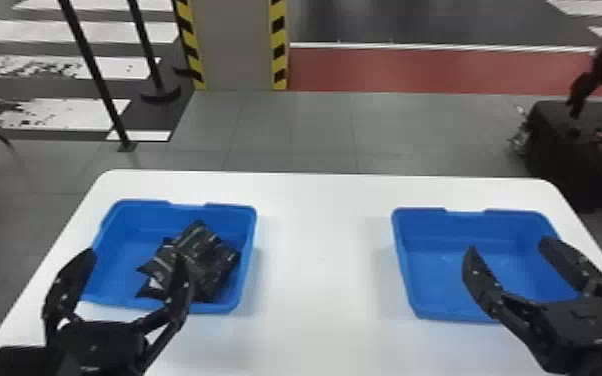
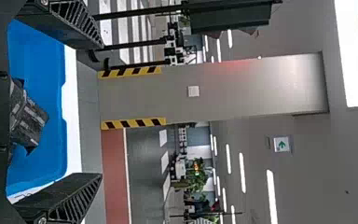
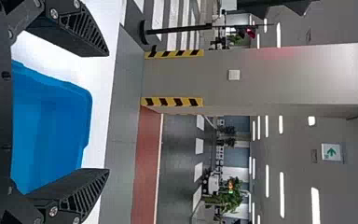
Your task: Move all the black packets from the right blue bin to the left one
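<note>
Head view. Reads open at left end effector (image 1: 135,256), with a wide gap between fingertips, above the left bin (image 1: 140,215). Inside that bin, beside and beyond the finger nearer the middle of the bench (image 1: 322,280): a loose, overlapping heap of black packets (image 1: 200,247). Overlaps part of heap with that same fingertip; cannot tell whether touching. Reads open likewise at right end effector (image 1: 508,246), with fingers well apart, over the right bin (image 1: 507,222). Shows blue inner floor of bin between those fingers. Well beyond both end effectors, past far edge of bench: grey column (image 1: 232,45) with yellow-and-black striped edges, plus red floor strip (image 1: 415,72).

Left wrist view. Confirms open state of left end effector (image 2: 102,111): broad space between ribbed fingers. Shows packets between the two fingers, back toward base of end effector, lying in blue bin. Farther ahead of fingertips: same column, with a green-and-white sign (image 2: 282,144) off to one side.

Right wrist view. Confirms open state of right end effector (image 3: 108,113), with fingers apart. Shows blue bin partly between fingers, with one finger in front of bin and the other against white bench. Ahead of fingertips: column again, and a leafy plant (image 3: 230,198) farther off.
</note>
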You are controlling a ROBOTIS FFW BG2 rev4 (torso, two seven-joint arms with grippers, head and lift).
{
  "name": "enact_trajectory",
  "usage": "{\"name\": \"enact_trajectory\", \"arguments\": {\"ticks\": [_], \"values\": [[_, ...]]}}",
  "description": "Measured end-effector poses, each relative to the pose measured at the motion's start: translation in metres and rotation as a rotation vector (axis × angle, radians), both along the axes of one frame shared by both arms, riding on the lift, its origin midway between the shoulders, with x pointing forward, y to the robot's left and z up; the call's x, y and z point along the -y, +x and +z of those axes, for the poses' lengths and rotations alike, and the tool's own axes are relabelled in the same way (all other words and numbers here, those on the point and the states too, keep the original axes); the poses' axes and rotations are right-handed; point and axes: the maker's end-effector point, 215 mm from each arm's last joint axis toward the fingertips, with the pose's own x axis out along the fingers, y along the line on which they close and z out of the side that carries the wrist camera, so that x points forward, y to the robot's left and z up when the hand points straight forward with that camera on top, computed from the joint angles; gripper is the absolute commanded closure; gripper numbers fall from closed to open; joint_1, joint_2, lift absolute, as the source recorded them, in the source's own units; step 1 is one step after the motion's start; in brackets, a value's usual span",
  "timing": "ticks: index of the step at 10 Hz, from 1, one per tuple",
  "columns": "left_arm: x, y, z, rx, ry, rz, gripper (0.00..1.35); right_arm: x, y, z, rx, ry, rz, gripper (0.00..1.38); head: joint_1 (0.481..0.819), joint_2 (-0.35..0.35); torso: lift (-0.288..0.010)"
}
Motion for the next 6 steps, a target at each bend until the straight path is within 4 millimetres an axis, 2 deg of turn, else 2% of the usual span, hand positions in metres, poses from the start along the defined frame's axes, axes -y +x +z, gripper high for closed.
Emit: {"name": "enact_trajectory", "arguments": {"ticks": [6], "values": [[0.0024, 0.0003, 0.0039, 0.012, -0.001, -0.004, 0.04, -0.0015, 0.0048, -0.0096, -0.017, 0.007, 0.015, 0.15, 0.695, 0.024, -0.11]]}}
